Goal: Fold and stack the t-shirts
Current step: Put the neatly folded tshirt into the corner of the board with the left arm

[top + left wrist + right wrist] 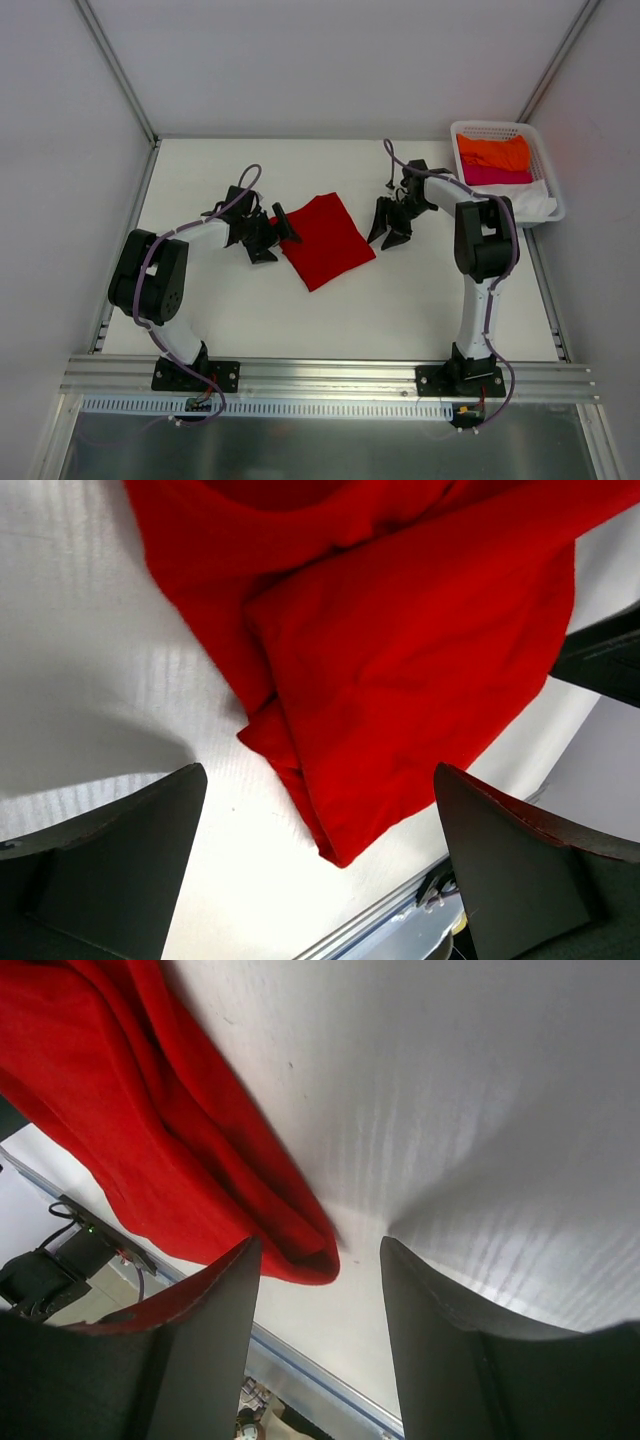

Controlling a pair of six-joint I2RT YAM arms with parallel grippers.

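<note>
Red t-shirt [325, 240] lies folded on the table [400, 300]. Left gripper [276, 237] gapes wide at its left edge, empty. Right gripper [388, 228] sits half-spread by its right corner, empty too. Far right, the basket [480, 127] holds an orange shirt [493, 152] and a pink shirt [495, 176], with a white shirt [535, 203] seemingly spilling over the rim.

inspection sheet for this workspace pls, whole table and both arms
surface: white table, one shirt out on it
job's things: red shirt folded flat mid-table; orange shirt, pink shirt and white shirt in the basket at far right
clutter: nothing seen
grippers: left pincer open at the red shirt's left edge; right pincer open, empty, by its right edge
cables: purple cables along both arms
surroundings: white walls, metal rail at near edge
</note>
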